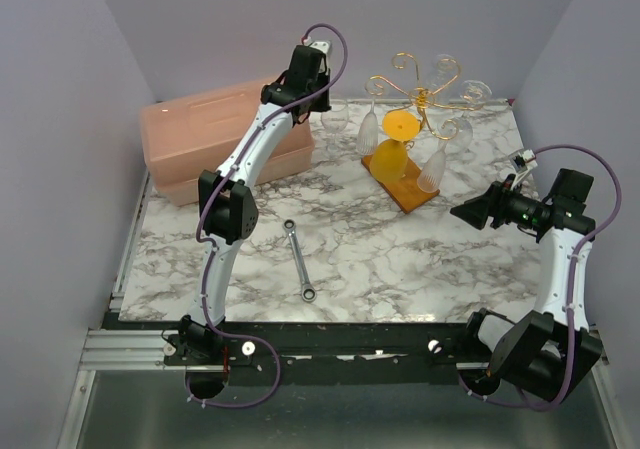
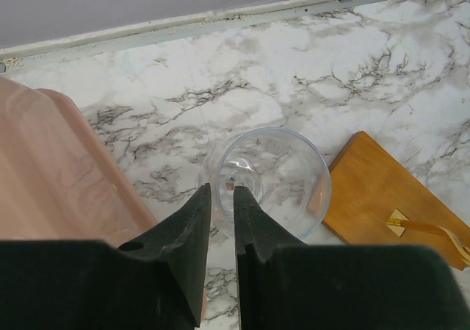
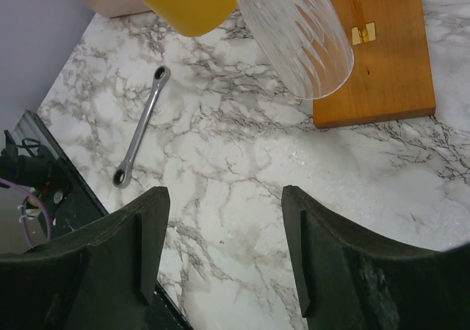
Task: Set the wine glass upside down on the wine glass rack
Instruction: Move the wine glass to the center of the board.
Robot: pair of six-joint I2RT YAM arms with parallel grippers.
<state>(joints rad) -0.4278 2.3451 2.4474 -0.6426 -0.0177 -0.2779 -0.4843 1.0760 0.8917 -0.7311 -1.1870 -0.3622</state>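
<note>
A clear wine glass (image 2: 283,179) stands mouth up on the marble table beside the rack; it shows faintly in the top view (image 1: 335,121). My left gripper (image 2: 222,192) is nearly shut, its fingers pinching the glass's near-left rim, one outside and one inside. In the top view the left gripper (image 1: 322,104) is at the back of the table. The wine glass rack (image 1: 425,94) is gold wire on an orange-brown base (image 2: 374,190). My right gripper (image 3: 224,190) (image 1: 468,212) is open and empty over bare marble, right of the rack.
Clear glasses and one orange glass (image 1: 395,141) hang upside down on the rack; the orange one (image 3: 183,3) and a fluted clear one (image 3: 294,36) show close up. A pink box (image 1: 215,134) sits back left. A wrench (image 1: 300,259) lies mid-table.
</note>
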